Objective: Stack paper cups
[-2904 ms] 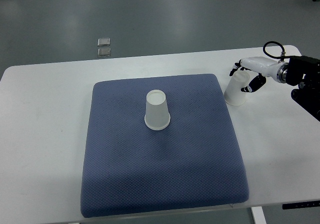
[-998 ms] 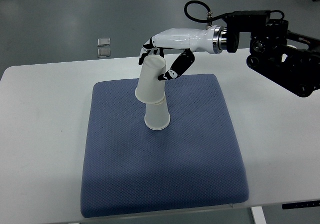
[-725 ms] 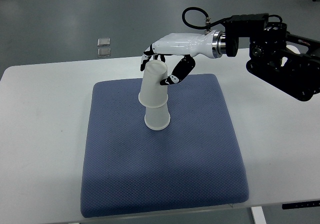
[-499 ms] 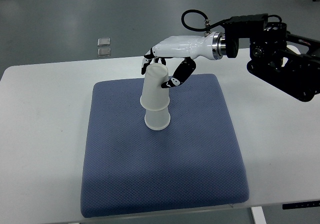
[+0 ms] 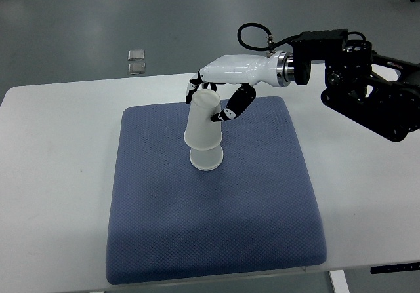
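Two white paper cups stand upside down near the middle of the blue mat. The upper cup sits over the lower cup, tilted a little to the left, with only the lower cup's rim end showing. My right hand reaches in from the right and is shut on the upper cup near its top, thumb on the right side and fingers behind it. The left arm is out of view.
The mat lies on a white table. Two small clear objects lie on the grey floor beyond the table's far edge. The black right arm hangs over the table's right rear corner.
The right hand carried a cup from the table's right side over to the mat's cup. In the last second it has pushed that cup lower over the standing one and straightened it.
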`<action>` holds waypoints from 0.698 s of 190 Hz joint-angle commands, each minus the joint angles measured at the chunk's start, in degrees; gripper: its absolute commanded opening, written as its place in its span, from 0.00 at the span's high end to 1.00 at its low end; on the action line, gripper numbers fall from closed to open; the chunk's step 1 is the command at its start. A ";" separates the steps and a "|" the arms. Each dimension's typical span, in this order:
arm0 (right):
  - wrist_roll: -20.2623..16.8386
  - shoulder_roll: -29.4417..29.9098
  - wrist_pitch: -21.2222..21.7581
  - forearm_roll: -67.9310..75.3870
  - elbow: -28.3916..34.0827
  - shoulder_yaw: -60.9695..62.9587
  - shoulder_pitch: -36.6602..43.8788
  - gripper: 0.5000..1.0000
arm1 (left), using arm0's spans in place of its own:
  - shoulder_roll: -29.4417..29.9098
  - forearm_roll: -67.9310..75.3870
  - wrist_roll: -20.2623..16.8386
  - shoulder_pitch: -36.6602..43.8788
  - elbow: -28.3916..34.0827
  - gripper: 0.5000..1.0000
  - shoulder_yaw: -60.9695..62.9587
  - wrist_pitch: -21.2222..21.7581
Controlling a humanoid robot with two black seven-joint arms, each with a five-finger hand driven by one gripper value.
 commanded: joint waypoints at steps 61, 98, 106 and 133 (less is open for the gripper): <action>0.00 0.15 -0.06 0.07 -1.04 0.09 -1.02 0.17 | 0.00 0.00 -0.05 0.00 -0.02 0.00 0.00 0.00; 0.00 0.15 -0.06 0.16 -1.48 0.09 -0.93 0.16 | 0.00 0.00 -0.05 0.00 -0.02 0.00 0.00 0.00; 0.00 0.07 0.03 0.60 -1.48 0.18 -0.93 0.16 | 0.00 0.00 0.04 0.00 -0.02 0.00 0.00 0.00; -0.18 0.07 -0.15 3.23 -3.24 2.20 -1.02 0.16 | 0.00 0.00 0.04 0.00 -0.02 0.00 0.00 0.00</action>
